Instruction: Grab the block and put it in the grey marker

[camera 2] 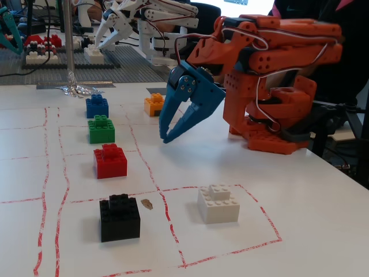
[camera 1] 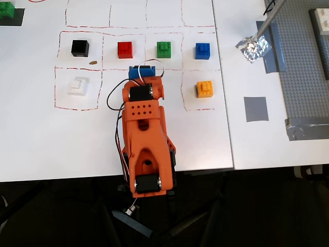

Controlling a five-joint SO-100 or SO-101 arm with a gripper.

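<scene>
The orange-yellow block (camera 1: 205, 88) sits alone in a red-outlined cell to the right of the arm in the overhead view, and behind the gripper in the fixed view (camera 2: 154, 104). The grey marker (camera 1: 256, 108) is a flat dark grey square further right, past the white board's edge; only a sliver of it (camera 2: 154, 90) shows behind the block. My blue gripper (camera 2: 165, 139) hangs above the table with its tips pointing down, together and holding nothing. From above, the gripper (camera 1: 142, 71) is well left of the block, just below the red and green bricks.
A row of black (camera 1: 80, 48), red (camera 1: 125, 49), green (camera 1: 164, 49) and blue (camera 1: 202, 50) bricks lies ahead of the arm, with a white brick (camera 1: 77, 86) at left. Crumpled foil (camera 1: 253, 48), a metal pole and a grey studded baseplate (camera 1: 303, 62) stand at right.
</scene>
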